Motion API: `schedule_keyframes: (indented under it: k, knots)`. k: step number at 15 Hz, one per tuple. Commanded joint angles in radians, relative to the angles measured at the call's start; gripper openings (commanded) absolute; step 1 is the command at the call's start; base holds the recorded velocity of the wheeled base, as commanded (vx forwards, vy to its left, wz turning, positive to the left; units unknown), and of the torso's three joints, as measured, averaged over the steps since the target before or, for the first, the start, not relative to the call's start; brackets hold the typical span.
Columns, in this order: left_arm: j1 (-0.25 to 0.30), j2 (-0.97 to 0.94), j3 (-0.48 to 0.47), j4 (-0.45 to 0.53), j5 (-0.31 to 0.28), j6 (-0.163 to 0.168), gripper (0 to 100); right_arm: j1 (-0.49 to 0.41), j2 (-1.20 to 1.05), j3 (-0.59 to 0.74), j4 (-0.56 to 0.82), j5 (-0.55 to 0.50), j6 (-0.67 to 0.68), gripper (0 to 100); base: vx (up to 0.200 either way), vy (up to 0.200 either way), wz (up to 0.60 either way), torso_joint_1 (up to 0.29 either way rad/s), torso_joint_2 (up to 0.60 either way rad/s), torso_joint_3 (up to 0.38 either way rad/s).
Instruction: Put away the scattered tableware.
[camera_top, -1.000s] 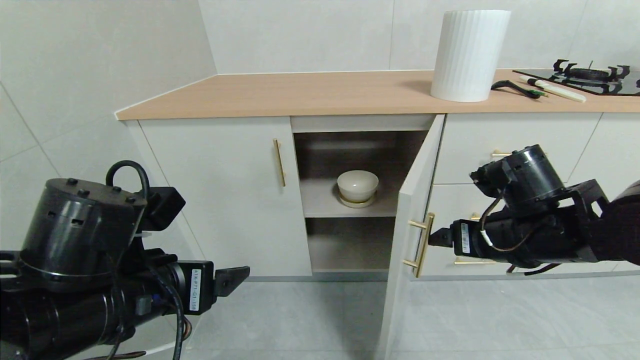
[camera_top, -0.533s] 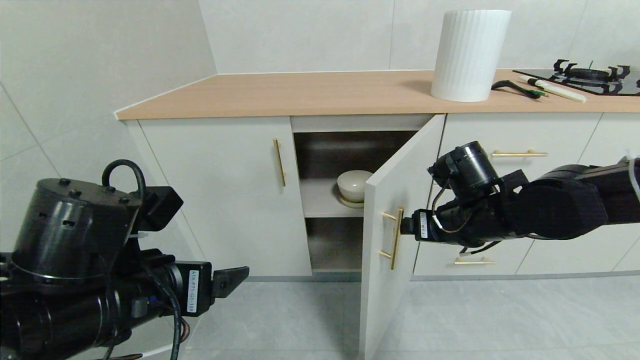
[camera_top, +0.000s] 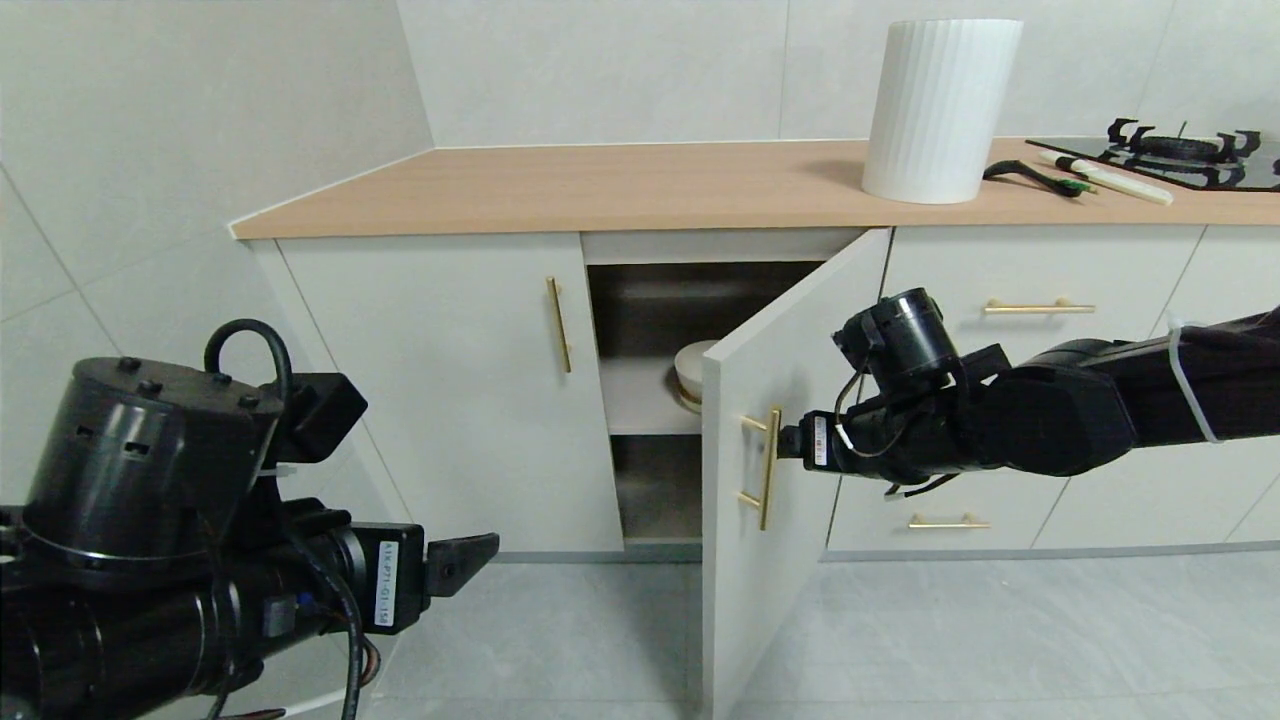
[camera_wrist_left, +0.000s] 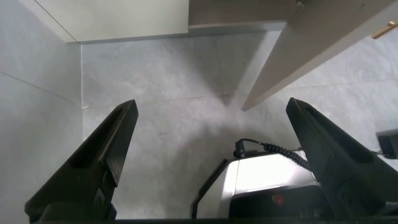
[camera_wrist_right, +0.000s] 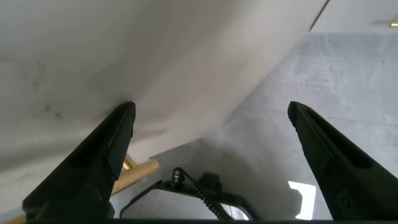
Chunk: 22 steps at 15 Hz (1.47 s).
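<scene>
- The right gripper (camera_top: 786, 447) is held level at the handle (camera_top: 766, 468) of the half-open cabinet door (camera_top: 770, 340), jaws spread wide.
- The left gripper (camera_top: 462, 560) is held low over the floor (camera_top: 600, 640), jaws also apart.
- The bowl (camera_top: 692, 364) is seen on the upper shelf (camera_top: 640, 400), mostly hidden by the door.

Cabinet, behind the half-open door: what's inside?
A pale bowl on the middle shelf, its right part covered by the door. Whatever sits further right is hidden.

Left arm (camera_top: 150, 520): black, cylindrical screwed housing, looped cable. Right arm (camera_top: 1080, 425): white zip tie. Left end effector (camera_wrist_left: 210, 109): wedge fingers (camera_wrist_left: 99, 162).
</scene>
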Motion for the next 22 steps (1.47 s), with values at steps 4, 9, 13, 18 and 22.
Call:
schedule_keyframes:
  k: [4, 9, 13, 18, 22]
  knots:
    - [-0.001, -0.019, 0.003, 0.000, -0.001, 0.001, 100, 0.000, 0.033, 0.001, -0.035, -0.003, 0.002, 100, 0.050, 0.000, 0.00, 0.001, 0.00, -0.002]
    - [0.001, -0.018, 0.000, -0.001, -0.001, -0.002, 100, 0.000, 0.043, -0.001, -0.065, -0.003, 0.034, 100, 0.200, 0.000, 0.00, -0.001, 0.00, 0.005]
    - [0.002, -0.016, 0.000, -0.024, 0.000, -0.004, 100, 0.025, 0.038, -0.001, -0.067, -0.002, 0.068, 100, 0.000, 0.000, 0.00, 0.000, 0.00, 0.000]
    - [0.004, -0.013, 0.000, -0.024, 0.000, -0.004, 100, 0.071, 0.056, -0.008, -0.154, -0.002, 0.165, 100, 0.000, 0.000, 0.00, 0.000, 0.00, 0.000]
    - [0.004, -0.012, 0.000, -0.024, -0.001, -0.005, 100, 0.071, 0.129, -0.093, -0.211, -0.013, 0.298, 100, 0.000, 0.000, 0.00, 0.000, 0.00, 0.000]
